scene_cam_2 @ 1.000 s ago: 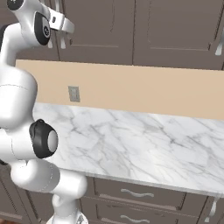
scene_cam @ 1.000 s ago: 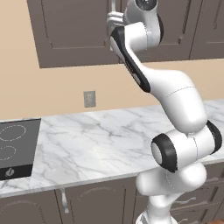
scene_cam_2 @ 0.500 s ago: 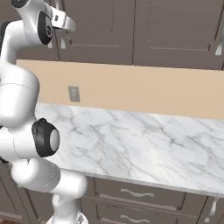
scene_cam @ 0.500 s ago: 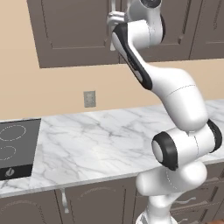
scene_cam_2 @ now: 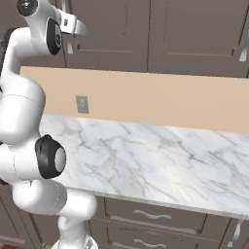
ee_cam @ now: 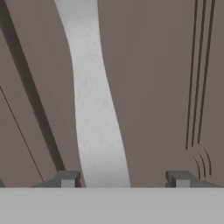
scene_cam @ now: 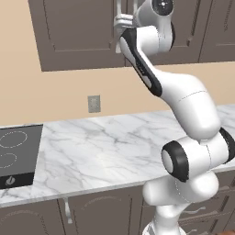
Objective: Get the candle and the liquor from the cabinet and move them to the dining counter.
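up on the cabinet [scene_cam: 78, 32], the hard, smooth silver handle [ee_cam: 94, 105] is framed between the open pincer [ee_cam: 122, 178] tips, best gripped mid-bar.

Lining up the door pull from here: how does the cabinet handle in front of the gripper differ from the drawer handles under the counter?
The cabinet handle runs up the door, a long bar standing between the open gripper's fingertips. The drawer handles lie crosswise, shorter and curved, well below the hand with nothing near them. Both are silver on dark brown panelled fronts.
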{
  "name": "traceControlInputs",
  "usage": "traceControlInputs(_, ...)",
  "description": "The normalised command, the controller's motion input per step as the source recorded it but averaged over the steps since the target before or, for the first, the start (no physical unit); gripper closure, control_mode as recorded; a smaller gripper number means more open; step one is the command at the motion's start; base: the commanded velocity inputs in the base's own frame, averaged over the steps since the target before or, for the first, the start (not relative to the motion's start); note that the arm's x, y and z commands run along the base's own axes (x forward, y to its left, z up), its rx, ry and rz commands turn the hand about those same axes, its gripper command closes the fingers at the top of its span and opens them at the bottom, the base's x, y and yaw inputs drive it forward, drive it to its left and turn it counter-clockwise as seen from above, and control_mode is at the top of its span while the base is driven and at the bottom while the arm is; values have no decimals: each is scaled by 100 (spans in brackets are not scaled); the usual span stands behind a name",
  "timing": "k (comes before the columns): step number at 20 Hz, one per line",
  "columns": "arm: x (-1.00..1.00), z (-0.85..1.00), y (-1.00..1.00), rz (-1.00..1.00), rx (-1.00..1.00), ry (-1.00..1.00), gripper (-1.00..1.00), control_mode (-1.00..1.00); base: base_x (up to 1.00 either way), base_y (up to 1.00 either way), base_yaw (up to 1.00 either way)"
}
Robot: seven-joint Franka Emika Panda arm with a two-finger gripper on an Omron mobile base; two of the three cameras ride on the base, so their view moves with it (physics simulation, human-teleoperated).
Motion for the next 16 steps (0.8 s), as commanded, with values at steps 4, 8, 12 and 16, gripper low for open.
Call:
traceControlInputs(4, 62, -15, 0, 0, 0, -9, 100, -100, 0, 0, 0)
traceControlInputs(8, 59, -10, -1, 0, 4, -2, 100, -100, 0, 0, 0)
traceControlInputs(12, 42, -6, 0, 2, 11, 1, 100, -100, 0, 0, 0)
traceControlInputs(16, 20, 0, 1, 7, 16, 3, 100, -100, 0, 0, 0)
